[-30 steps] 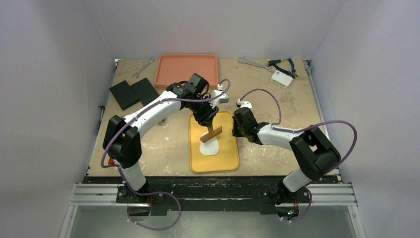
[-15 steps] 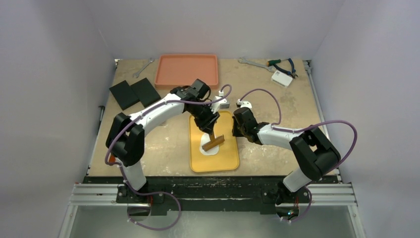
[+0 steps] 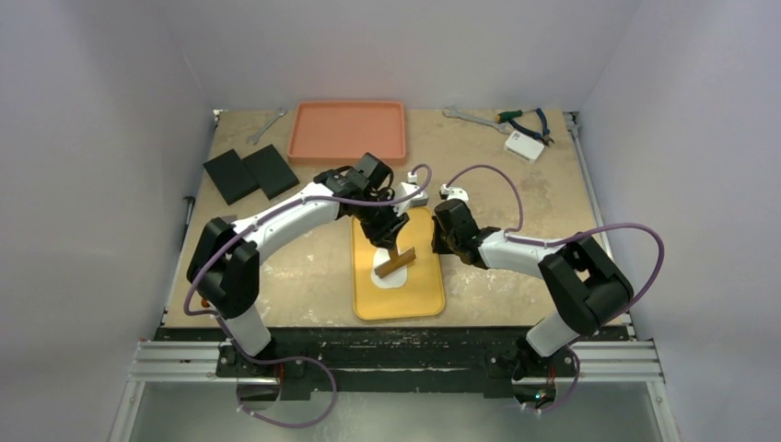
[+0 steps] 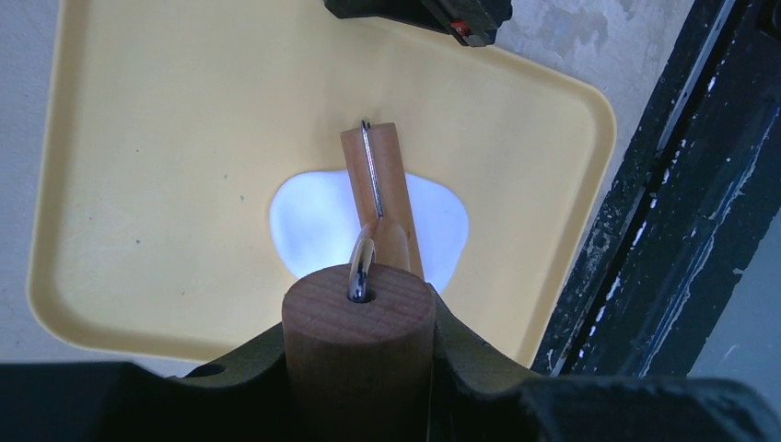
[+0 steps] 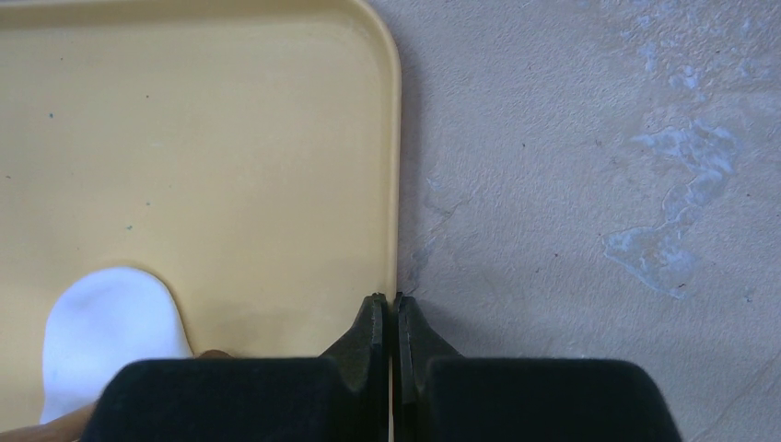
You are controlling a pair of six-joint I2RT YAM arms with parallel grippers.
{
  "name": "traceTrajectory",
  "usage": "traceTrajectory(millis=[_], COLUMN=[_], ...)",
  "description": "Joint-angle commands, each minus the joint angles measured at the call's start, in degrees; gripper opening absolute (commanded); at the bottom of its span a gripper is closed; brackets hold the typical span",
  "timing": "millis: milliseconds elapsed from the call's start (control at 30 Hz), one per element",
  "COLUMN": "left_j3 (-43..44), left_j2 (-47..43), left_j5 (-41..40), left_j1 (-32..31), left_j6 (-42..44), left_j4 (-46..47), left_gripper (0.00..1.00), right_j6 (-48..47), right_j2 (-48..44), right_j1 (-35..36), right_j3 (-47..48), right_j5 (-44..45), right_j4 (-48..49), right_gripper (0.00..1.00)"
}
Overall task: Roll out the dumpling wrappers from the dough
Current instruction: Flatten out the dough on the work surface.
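Flattening white dough (image 4: 308, 226), a wooden roller (image 4: 394, 198) is clasped by left fingers (image 4: 465, 354); the yellow tray (image 5: 394, 166) is seemingly steadied by closed right fingers (image 5: 368, 336).

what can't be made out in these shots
left wrist view: the wooden roller covers the middle of the dough, and its handle hides the pads of the left fingers.
right wrist view: the dough is cut off by the lower left corner and the body of the right gripper; whether its shut fingers touch the rim of the yellow tray is unclear.
top view: the dough's outline is too small, partly under the wooden roller.
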Motion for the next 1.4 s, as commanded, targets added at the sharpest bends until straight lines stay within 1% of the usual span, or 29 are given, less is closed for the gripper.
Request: traceTrajectory(millis=[0,367,600,1033,1100,1233,1367], left_j3=[-5.7,-7.57,-8.08,-8.57,-7.85,-4.65,-1.49], left_j2=[4.12,4.34,4.95,4.93,4.59,2.6,-0.65], left_j5=[-26.1,-30.2,-30.42,-30.41,-29.26,-23.61,-16.58], left_j1=[2.01,5.91,8.05,9.96,9.96,9.37,6.06], left_j6=[8.57,11.27,12.01,12.76,12.33,10.22,8.32], left_j4=[5.82,8.69,9.42,9.87,9.37,6.27,2.77], left_gripper=[0.0,0.0,0.0,0.0,0.0,0.0,0.0], right_j6=[-1.28,-1.28,-1.2,-1.18,-1.15,-1.13,-1.18], right_j2=[0.25,0.19,0.2,0.26,0.26,0.36,0.38], right_j1=[0.26,0.3,0.28,0.29,0.31,0.26,0.28], right_j3=[0.03,-0.01,-0.05,0.02,0.04,0.03,0.11], right_j5=[-0.28,-0.27,-0.12,-0.26,-0.19,-0.19,-0.19], right_j4=[-1.74,-1.65,-1.65,-1.74,-1.74,-1.74,-1.78], right_gripper=[0.0,0.0,0.0,0.0,0.0,0.0,0.0])
